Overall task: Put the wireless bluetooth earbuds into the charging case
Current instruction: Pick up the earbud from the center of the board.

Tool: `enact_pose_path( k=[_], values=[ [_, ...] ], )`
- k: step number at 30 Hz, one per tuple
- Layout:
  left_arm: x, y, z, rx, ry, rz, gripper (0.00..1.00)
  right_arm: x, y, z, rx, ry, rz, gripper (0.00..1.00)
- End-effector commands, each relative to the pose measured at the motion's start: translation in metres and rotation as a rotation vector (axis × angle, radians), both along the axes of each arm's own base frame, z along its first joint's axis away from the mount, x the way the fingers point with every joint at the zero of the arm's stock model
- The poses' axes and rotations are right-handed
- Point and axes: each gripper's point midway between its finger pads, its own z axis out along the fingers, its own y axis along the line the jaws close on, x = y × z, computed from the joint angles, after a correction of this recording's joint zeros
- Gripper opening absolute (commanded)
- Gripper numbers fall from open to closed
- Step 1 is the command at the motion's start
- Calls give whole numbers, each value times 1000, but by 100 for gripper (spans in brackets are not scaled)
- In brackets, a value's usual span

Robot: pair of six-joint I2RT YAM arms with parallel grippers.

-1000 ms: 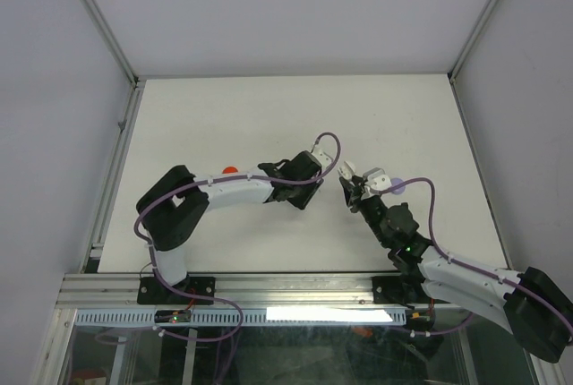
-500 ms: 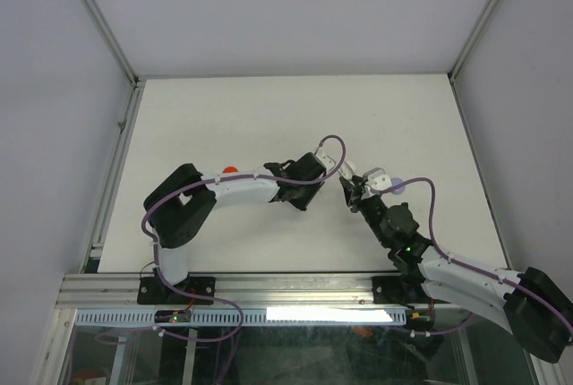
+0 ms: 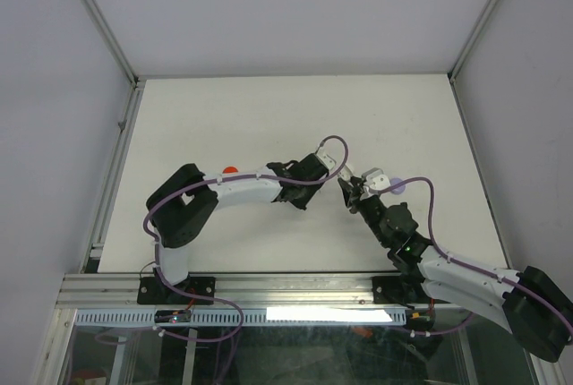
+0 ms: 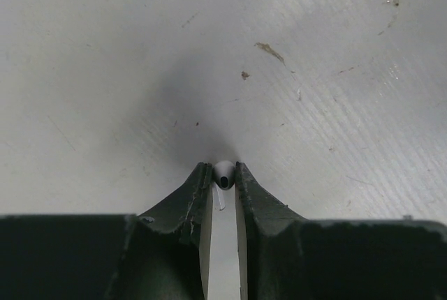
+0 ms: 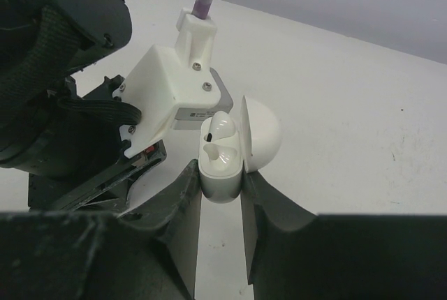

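My left gripper [image 4: 223, 170] is shut on a small white earbud [image 4: 224, 174], pinched at the fingertips just above the table. My right gripper [image 5: 221, 178] is shut on a white charging case [image 5: 222, 169] and holds it upright with its round lid [image 5: 262, 132] open to the right. One white earbud [image 5: 218, 126] sits in the case's far slot; the near slot is empty. In the top view the left gripper [image 3: 335, 172] is close beside the right gripper [image 3: 353, 190] and the case [image 3: 371, 177]. The left arm's wrist [image 5: 164, 91] sits just left of and behind the case.
A small red object [image 3: 230, 170] lies behind the left arm. A pale lavender object [image 3: 395, 188] lies just right of the held case. The white table [image 3: 269, 116] stretches back to the walls.
My left gripper has moved a little to the right, closer to the right gripper and the case. The right arm has barely moved.
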Motion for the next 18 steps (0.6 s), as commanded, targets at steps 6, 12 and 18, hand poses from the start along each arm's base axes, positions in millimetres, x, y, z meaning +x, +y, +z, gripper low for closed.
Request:
enact_pose_path(
  k=[6,12,18],
  values=[
    [27,6,62,-97,-221,100,8,4,13,28,57,-57,39,13],
    [37,14,112,-229,-363,161,7,3,27,36,65,-71,101,12],
    [34,21,180,-443,-487,187,7,2,41,46,91,-102,156,12]
  ],
)
